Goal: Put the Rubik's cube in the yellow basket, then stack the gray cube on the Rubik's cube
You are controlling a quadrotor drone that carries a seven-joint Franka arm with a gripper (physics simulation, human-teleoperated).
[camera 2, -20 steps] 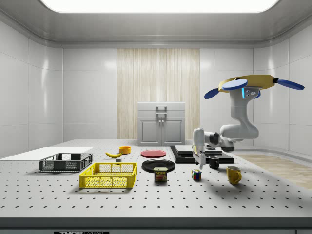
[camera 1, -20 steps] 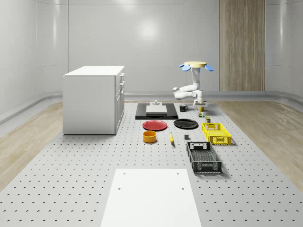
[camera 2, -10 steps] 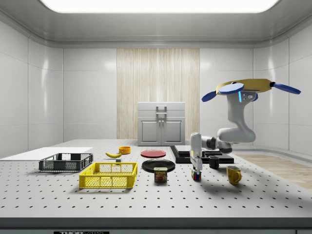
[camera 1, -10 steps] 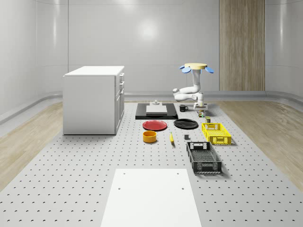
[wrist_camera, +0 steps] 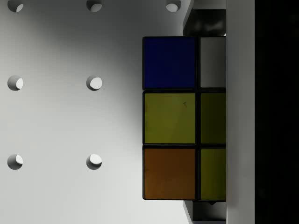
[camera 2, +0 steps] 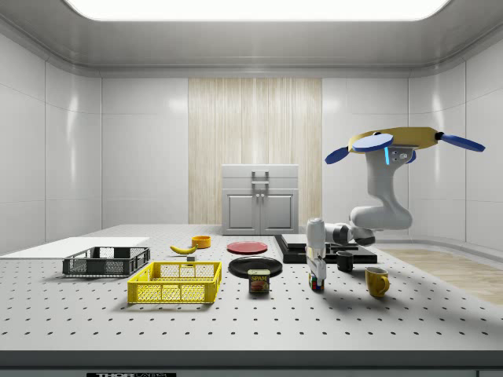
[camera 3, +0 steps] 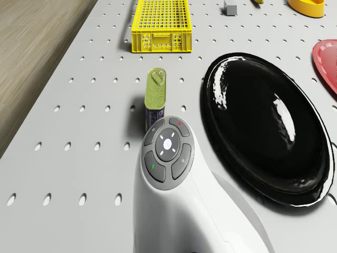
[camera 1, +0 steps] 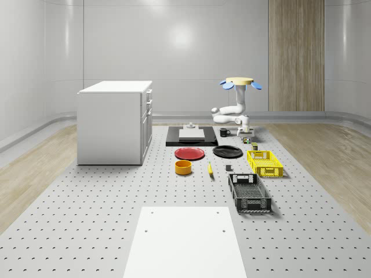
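Note:
The Rubik's cube (camera 2: 316,283) rests on the perforated table, and blue, yellow and orange tiles show on it (wrist_camera: 169,116). My gripper (camera 2: 316,272) points straight down over it. Its fingers (wrist_camera: 205,21) lie against two opposite sides of the cube. The drone (camera 2: 397,141) hovers above the table's back right part (camera 1: 239,81), with the arm bent down to the cube (camera 1: 246,139). The yellow basket (camera 2: 176,283) (camera 1: 265,163) (camera 3: 160,23) stands beyond a tin can. A small gray cube (camera 3: 230,8) (camera 1: 228,168) sits on the table near the basket.
A tin can (camera 3: 155,97) (camera 2: 259,280) and a black plate (camera 3: 268,132) lie close to the arm. A yellow mug (camera 2: 376,281) and a black mug (camera 2: 345,261) stand by the cube. Farther off are a red plate (camera 1: 189,153), an orange bowl (camera 1: 183,167), a black basket (camera 1: 249,193) and a cabinet (camera 1: 115,121).
The drone sank and shifted slightly toward the side view's left. The gripper came down from above the Rubik's cube until its fingers flank the cube.

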